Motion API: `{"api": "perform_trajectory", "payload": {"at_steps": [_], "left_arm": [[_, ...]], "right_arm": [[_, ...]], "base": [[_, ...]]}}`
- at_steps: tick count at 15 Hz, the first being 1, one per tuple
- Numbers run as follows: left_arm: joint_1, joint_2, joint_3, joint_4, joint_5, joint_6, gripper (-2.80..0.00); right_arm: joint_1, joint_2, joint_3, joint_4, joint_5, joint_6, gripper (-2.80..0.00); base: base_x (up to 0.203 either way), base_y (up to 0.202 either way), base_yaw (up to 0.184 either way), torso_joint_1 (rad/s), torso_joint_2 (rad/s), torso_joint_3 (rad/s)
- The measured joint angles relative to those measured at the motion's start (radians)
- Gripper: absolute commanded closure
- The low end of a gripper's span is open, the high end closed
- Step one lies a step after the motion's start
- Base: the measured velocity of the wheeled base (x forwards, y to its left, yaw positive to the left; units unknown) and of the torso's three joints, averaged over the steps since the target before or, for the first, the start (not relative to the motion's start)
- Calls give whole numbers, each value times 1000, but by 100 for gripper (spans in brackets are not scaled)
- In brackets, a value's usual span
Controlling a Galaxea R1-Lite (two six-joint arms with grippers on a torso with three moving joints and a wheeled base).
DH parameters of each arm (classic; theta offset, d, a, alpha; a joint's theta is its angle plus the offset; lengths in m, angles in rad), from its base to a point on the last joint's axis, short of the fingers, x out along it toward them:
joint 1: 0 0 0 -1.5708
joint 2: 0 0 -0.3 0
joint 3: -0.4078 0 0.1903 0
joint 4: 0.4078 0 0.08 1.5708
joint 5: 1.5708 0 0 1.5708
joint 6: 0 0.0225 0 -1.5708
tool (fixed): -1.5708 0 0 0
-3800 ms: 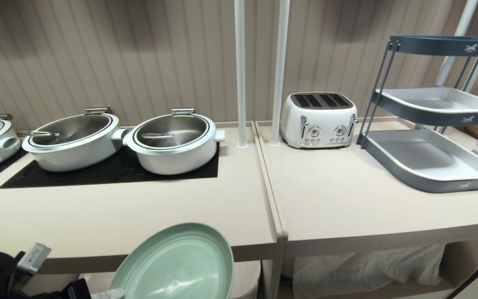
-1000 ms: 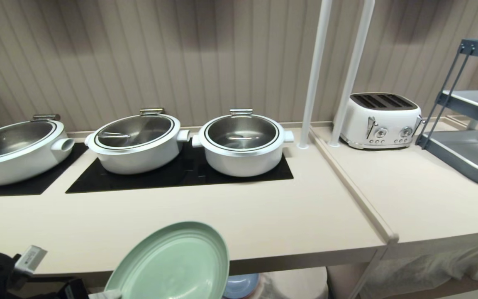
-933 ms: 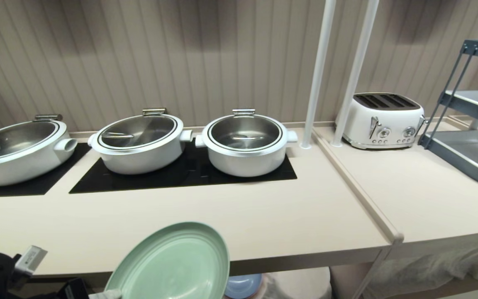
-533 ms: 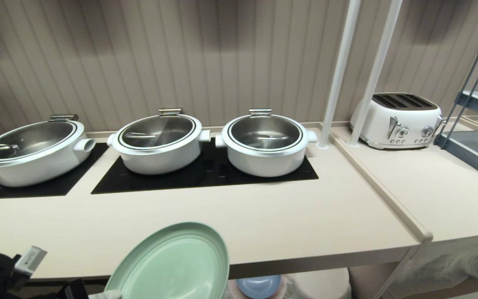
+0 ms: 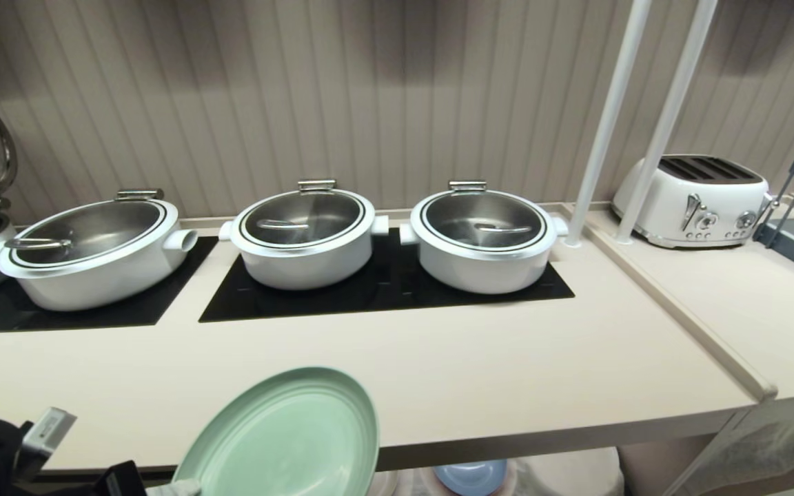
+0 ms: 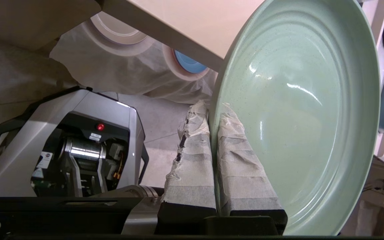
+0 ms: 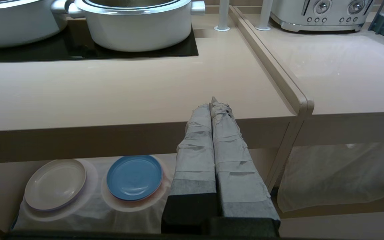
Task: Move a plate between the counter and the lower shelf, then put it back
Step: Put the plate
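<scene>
Three white pots [image 5: 483, 238] sit on black cooktop panels at 12 o'clock on the counter [image 5: 438, 372]. Left gripper [image 6: 212, 115], at 7 o'clock in head view, pinches the mint-green plate [image 5: 283, 437] by its rim, tilted, just in front of counter's edge. Right gripper [image 7: 213, 103]: fingers pressed together, nothing held. Blue plate [image 7: 134, 177] & cream plate [image 7: 55, 184] rest on lower shelf [image 7: 88, 213] cloth.
</scene>
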State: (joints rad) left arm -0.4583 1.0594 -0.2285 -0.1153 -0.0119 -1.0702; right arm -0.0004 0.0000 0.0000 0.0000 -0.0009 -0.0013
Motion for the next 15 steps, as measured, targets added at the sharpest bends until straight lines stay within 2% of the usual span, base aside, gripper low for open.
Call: {"api": "perform_trajectory", "payload": {"at_steps": [15], "left_arm": [[1,-9,3,0,6,1,0]], "right_arm": [[0,0,0,0,-1,0,0]], "base": [[0,0,0,0,0,0]]}}
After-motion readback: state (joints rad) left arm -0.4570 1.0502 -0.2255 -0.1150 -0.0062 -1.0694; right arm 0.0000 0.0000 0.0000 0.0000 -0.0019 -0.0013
